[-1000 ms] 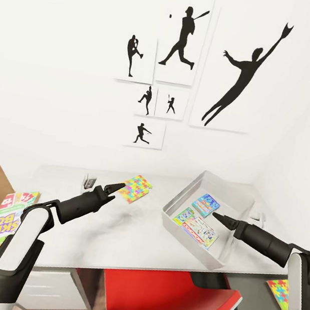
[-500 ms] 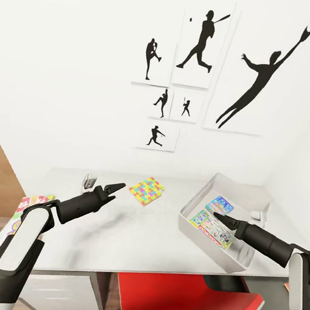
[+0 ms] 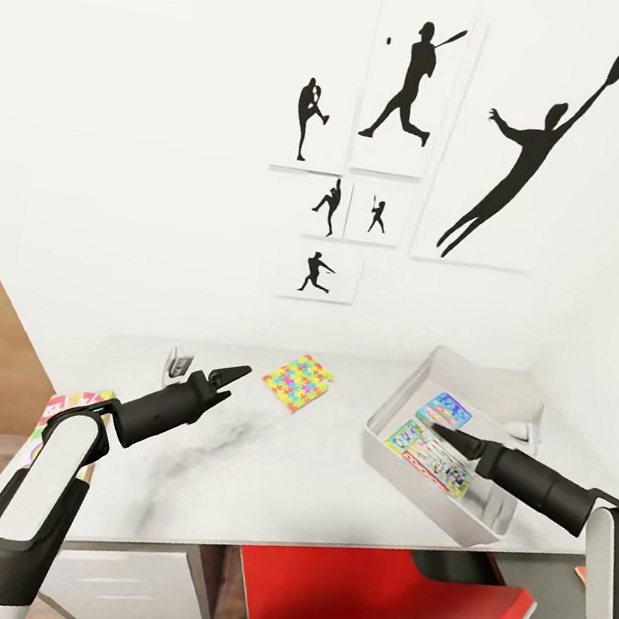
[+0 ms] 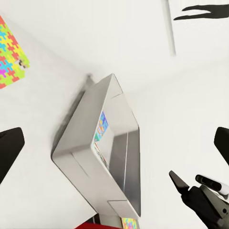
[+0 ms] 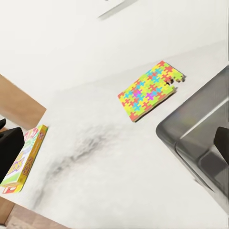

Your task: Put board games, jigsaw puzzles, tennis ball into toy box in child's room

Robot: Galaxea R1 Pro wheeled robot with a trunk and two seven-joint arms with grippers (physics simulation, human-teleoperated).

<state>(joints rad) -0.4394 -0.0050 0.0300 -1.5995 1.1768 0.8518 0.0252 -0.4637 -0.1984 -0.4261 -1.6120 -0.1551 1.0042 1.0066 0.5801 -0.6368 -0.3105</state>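
The grey toy box stands on the table at the right, holding a small blue board game and a white-green one. My right gripper hovers open over the box's near side. A jigsaw puzzle lies flat mid-table, and my left gripper hangs open just left of it, above the tabletop. The Skip-Bo box lies at the table's left end. The right wrist view takes in the puzzle, Skip-Bo and toy box. The tennis ball is out of view.
A red chair is tucked under the table's front edge, below my arms. A small white fitting sits at the back of the table near the wall. Baseball silhouette prints hang above. White drawers sit under the left end.
The whole picture has slid to the right, so the camera has turned left. The left arm keeps the same pose and the right arm has shifted slightly to the right, with the grippers open as before.
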